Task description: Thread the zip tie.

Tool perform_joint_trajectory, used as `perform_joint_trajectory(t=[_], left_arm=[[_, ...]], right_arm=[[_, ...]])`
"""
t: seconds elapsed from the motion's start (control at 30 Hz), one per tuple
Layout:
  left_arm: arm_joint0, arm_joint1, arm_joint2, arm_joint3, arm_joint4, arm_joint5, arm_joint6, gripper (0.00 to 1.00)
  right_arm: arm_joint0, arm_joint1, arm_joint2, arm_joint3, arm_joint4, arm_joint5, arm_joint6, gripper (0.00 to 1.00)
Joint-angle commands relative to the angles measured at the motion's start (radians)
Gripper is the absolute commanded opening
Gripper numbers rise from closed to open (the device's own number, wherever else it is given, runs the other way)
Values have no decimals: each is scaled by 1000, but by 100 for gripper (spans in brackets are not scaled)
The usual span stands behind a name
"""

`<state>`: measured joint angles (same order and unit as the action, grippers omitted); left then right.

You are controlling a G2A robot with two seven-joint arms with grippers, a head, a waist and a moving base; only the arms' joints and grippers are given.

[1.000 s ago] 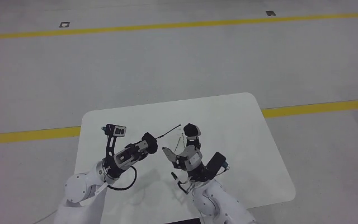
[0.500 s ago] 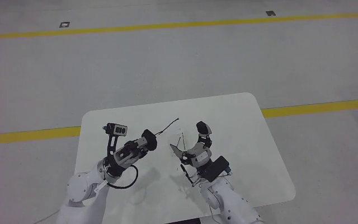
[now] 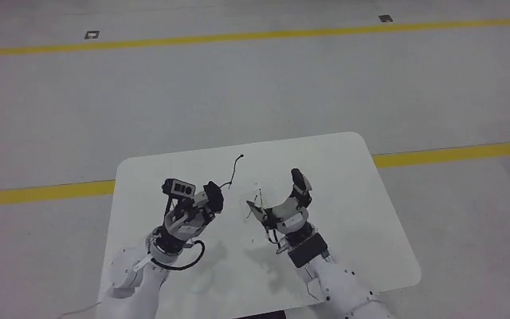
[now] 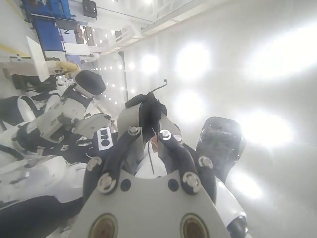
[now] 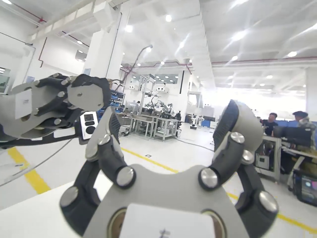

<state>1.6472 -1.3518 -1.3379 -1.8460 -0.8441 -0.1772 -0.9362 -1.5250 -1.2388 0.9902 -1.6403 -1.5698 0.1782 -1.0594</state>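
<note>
As the left pincer (image 4: 148, 110) clamps it, the zip tie (image 4: 158, 88) juts beyond.

A pale grey floor (image 3: 239, 96) spreads around the white, round-cornered counter (image 3: 351, 183). It carries 2 painted stripes: a far yellow line (image 3: 239, 36) and a near yellow line (image 3: 56, 191) that shows at both sides of the counter. 2 small dark floor plates (image 3: 92, 35) lie by the far stripe. In the right wrist view a white pillar (image 5: 104, 45) rises to a white ceiling with round lamps (image 5: 168, 18). Metal-framed workstations (image 5: 151, 125) stand on the hall floor, and desks with monitors (image 5: 294, 134) stand apart from them.
</note>
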Motion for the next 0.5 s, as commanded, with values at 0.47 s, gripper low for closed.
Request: perform_joint_trajectory(t=[0.47], left_arm=[[-3,5,37,9,-57,-5,1,0]], right_arm=[[193,104,-209,60,0,162,-10,100]])
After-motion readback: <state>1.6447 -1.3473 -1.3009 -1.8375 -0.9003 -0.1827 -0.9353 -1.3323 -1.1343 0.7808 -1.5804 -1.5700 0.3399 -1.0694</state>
